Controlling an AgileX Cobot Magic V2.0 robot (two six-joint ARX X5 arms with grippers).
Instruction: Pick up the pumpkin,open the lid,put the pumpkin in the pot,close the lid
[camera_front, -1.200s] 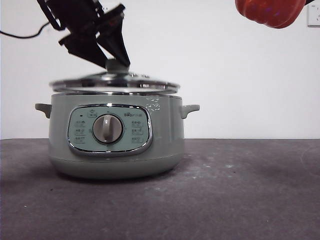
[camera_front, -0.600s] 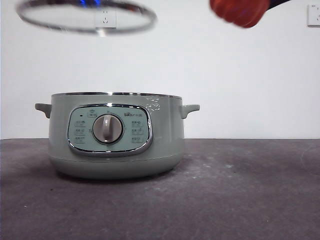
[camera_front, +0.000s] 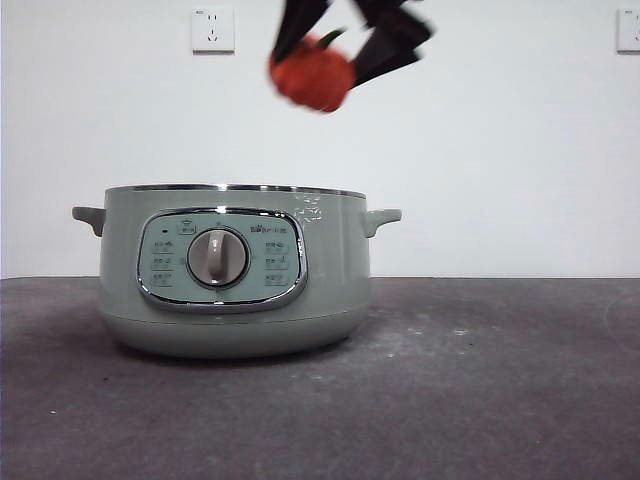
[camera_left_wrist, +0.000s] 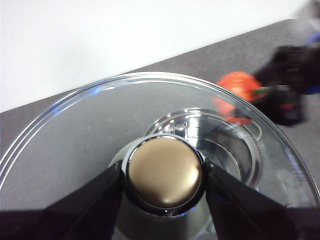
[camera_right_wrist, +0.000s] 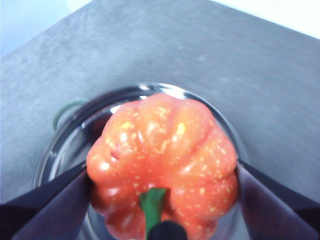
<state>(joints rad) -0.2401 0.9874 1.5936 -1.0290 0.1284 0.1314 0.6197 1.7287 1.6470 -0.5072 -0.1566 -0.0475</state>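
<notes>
The right gripper (camera_front: 345, 45) is clamping the pumpkin (camera_front: 312, 77) above the open pot (camera_front: 235, 268), while the left gripper (camera_left_wrist: 164, 172) is gripping the knob of the lid (camera_left_wrist: 75, 130) held aloft. For a clean drop, the pumpkin should be centred inside the rim and lowered before the jaws part. Counting: 1 pumpkin, 1 lid, 1 pot, 2 grippers.

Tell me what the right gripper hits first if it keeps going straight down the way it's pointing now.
Probably nothing until the inside of the pot. The right gripper, shut on the pumpkin, points into the open mouth. The lid is held off in the left gripper. The pumpkin would land first; depth is uncertain.
</notes>
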